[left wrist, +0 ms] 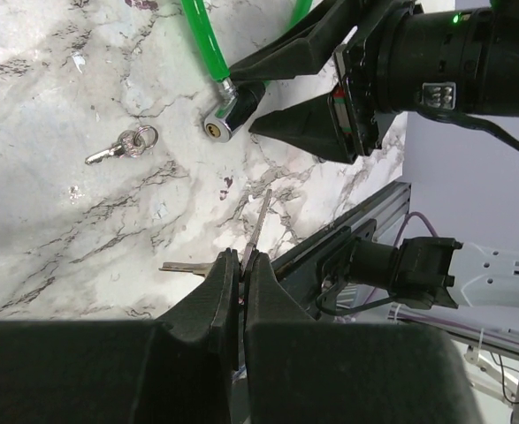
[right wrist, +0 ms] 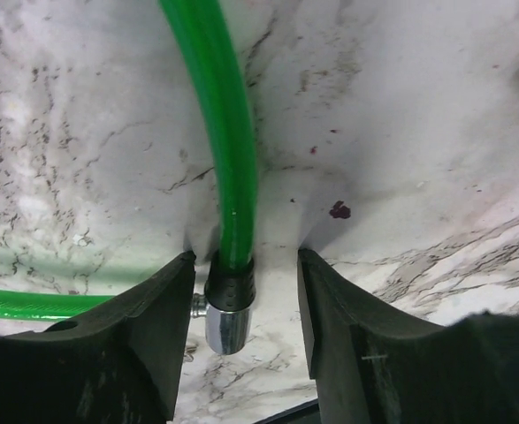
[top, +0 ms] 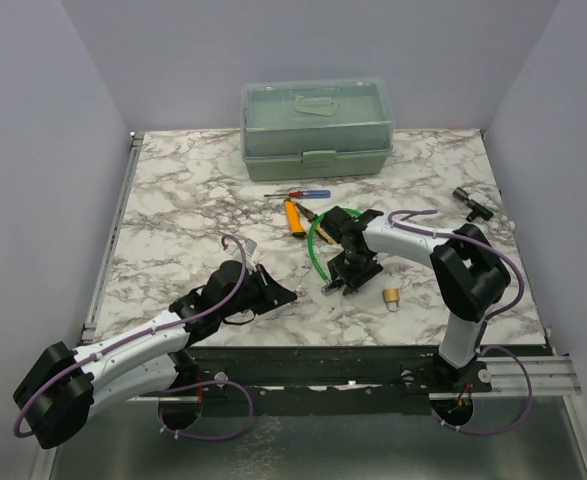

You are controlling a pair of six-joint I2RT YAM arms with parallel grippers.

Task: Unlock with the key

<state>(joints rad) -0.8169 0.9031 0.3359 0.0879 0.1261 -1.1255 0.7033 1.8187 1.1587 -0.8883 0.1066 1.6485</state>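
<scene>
The left gripper (left wrist: 241, 265) is clenched on the key (left wrist: 259, 216). Its thin silver blade sticks out ahead of the fingertips and angles slightly to 1 side. A 2nd flat blade pokes out sideways near the fingers; I can't tell if it hangs from the same ring.

Ahead of that blade and a little off its line lies the chrome lock head (left wrist: 222, 119) at the end of the green cable (right wrist: 215, 132). Its round keyhole (left wrist: 212, 129) faces roughly back toward the key. The right gripper (right wrist: 246, 258) stands released, with 1 finger on each side of the lock head and a gap showing on at least 1 side, so nothing is pinning the head.

As I see it, the step in hand is bringing the key to the keyhole, and it isn't lined up yet. To do it well:

- The right fingers should close on the head first, or it will skid across the marble when pushed.
- The left wrist should then swing until the blade points straight down the keyhole's axis, and advance slowly.
- A pinch this thin lets the key pivot, so any sideways push could twist it out of line.

A separate bunch of keys (left wrist: 125, 146) lies off to the side and needs no attention.
</scene>
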